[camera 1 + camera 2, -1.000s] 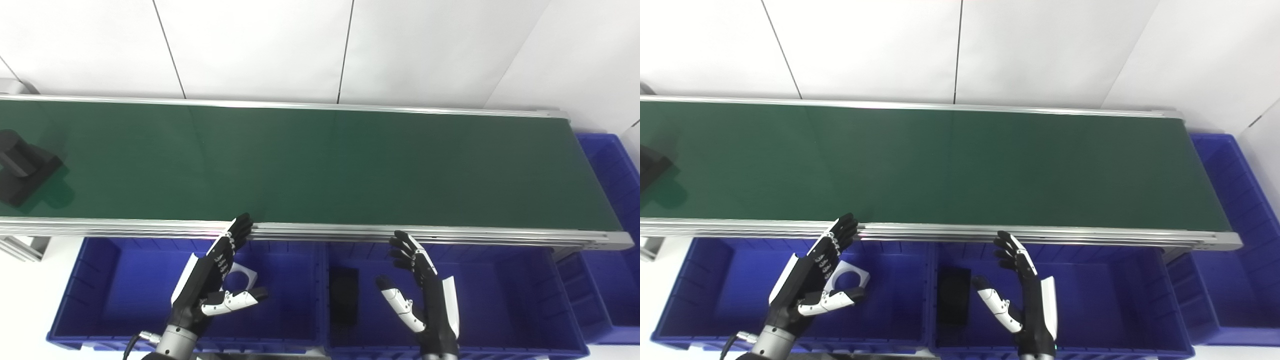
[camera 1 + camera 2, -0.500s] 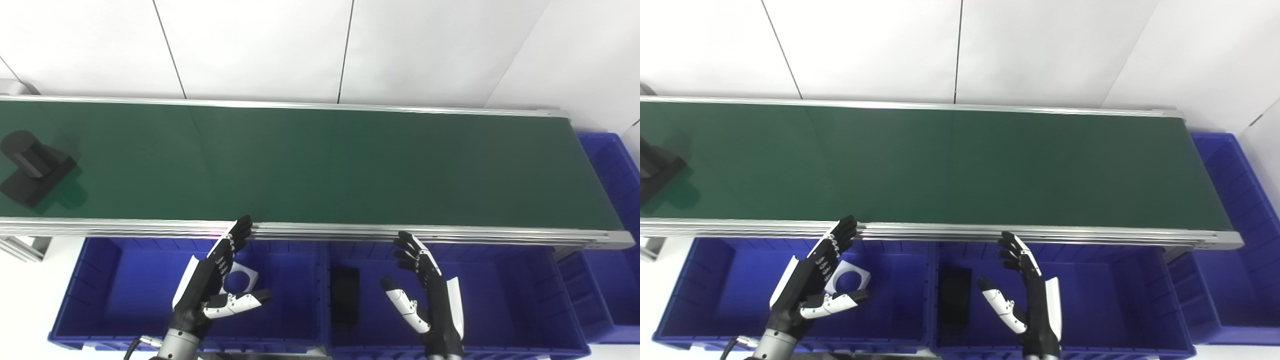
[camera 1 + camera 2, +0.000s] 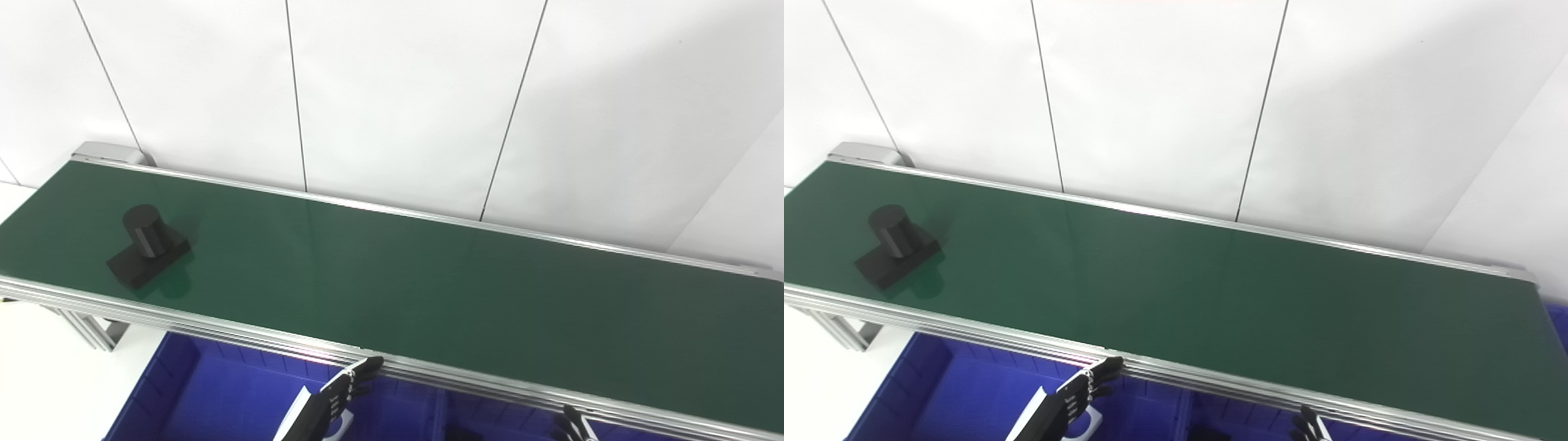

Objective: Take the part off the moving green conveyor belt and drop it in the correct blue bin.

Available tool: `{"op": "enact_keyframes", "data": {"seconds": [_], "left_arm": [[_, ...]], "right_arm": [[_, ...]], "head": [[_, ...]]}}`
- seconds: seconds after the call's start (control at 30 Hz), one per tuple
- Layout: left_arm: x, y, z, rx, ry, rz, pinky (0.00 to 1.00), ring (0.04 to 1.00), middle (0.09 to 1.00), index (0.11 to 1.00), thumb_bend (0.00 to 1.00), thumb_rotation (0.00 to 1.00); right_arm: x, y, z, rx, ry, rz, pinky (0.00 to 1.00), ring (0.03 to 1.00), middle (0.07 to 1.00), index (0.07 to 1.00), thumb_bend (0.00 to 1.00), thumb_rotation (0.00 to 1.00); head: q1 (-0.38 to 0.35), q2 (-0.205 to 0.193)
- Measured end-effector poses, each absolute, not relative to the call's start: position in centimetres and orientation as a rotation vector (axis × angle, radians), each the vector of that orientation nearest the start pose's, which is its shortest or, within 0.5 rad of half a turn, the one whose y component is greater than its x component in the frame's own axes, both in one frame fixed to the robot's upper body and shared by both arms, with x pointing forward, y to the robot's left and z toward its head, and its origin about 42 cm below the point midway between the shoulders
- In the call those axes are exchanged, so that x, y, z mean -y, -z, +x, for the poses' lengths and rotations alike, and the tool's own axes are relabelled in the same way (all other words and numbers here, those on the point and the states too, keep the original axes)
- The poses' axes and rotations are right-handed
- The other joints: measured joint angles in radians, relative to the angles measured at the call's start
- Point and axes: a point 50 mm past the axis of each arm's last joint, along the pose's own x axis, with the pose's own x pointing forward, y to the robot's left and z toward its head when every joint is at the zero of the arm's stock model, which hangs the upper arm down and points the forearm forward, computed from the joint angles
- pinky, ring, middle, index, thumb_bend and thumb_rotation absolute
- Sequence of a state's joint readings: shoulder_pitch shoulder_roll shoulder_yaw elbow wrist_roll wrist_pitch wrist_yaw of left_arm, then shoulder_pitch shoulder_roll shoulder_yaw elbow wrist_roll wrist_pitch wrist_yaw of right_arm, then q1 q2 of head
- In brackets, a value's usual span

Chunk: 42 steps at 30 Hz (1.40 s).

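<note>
The part [image 3: 147,245] is black, a short upright cylinder on a flat oblong base. It rides on the green conveyor belt [image 3: 429,294] near the left end, toward the front rail. My left hand [image 3: 334,401] shows at the bottom edge, fingers stretched out straight with nothing in them, tips at the belt's front rail, far right of the part. Of my right hand [image 3: 572,425] only the fingertips show at the bottom edge, below the rail. A blue bin [image 3: 214,404] lies under the belt's front rail.
White wall panels stand right behind the belt. The belt's grey end cap [image 3: 107,150] and the frame legs [image 3: 92,321] are at the left. A sliver of a white piece [image 3: 1087,422] peeks from the bin beside my left hand.
The camera has tilted up and swung left, so the whole picture shifted and the hands dropped to the bottom edge. The black part has travelled rightward along the belt.
</note>
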<state>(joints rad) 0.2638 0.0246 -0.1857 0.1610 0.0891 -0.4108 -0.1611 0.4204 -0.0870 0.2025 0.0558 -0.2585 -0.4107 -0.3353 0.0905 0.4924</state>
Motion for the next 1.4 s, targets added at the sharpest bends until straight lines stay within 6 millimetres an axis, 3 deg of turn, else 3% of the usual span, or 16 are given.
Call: {"op": "enact_keyframes", "data": {"seconds": [0.23, 0.5, 0.57, 0.6, 0.73, 0.87, 1.03, 1.4], "left_arm": [[-17.0, -1.9, 17.3, -0.006, 0.311, 0.071, 0.85, 0.896, 0.900, 0.850, 0.99, 0.26], [-16.7, -1.6, 17.4, -0.012, 0.314, 0.074, 0.85, 0.890, 0.894, 0.849, 0.99, 0.25], [-16.6, -1.6, 17.4, -0.011, 0.316, 0.074, 0.84, 0.882, 0.885, 0.842, 0.99, 0.25], [-16.6, -1.6, 17.5, -0.011, 0.317, 0.074, 0.84, 0.877, 0.881, 0.838, 0.99, 0.25], [-16.4, -1.7, 17.7, -0.004, 0.319, 0.079, 0.82, 0.874, 0.886, 0.839, 0.99, 0.26], [-15.9, -1.7, 18.0, 0.002, 0.333, 0.095, 0.81, 0.865, 0.886, 0.839, 0.99, 0.27], [-15.4, -1.4, 18.1, -0.002, 0.335, 0.106, 0.80, 0.862, 0.879, 0.830, 0.99, 0.26], [-15.4, -1.7, 18.3, 0.019, 0.321, 0.145, 0.76, 0.853, 0.876, 0.834, 0.98, 0.29]], "right_arm": [[21.7, -2.5, 12.1, -0.005, 0.127, -0.261, 0.79, 0.809, 0.852, 0.903, 0.26, 0.52], [22.2, -3.0, 12.1, 0.013, 0.149, -0.255, 0.86, 0.827, 0.857, 0.925, 0.34, 0.70], [22.3, -3.7, 12.2, 0.039, 0.155, -0.252, 0.85, 0.810, 0.831, 0.901, 0.40, 0.75], [22.3, -4.1, 12.3, 0.055, 0.161, -0.257, 0.78, 0.769, 0.798, 0.868, 0.44, 0.78], [22.3, -5.8, 13.3, 0.149, 0.212, -0.293, 0.78, 0.779, 0.818, 0.858, 0.54, 0.83], [22.4, -8.4, 14.9, 0.253, 0.201, -0.241, 0.86, 0.838, 0.849, 0.872, 0.65, 0.85], [22.3, -11.0, 16.7, 0.353, 0.172, -0.181, 0.90, 0.790, 0.809, 0.874, 0.64, 0.78], [23.0, -11.7, 17.8, 0.379, 0.160, -0.192, 0.83, 0.754, 0.791, 0.861, 0.73, 0.82]], "head": [[-0.002, -0.008], [0.009, -0.008], [0.015, -0.008], [0.017, -0.008], [0.018, -0.008], [0.020, -0.008], [0.025, -0.008], [0.017, -0.003]]}}
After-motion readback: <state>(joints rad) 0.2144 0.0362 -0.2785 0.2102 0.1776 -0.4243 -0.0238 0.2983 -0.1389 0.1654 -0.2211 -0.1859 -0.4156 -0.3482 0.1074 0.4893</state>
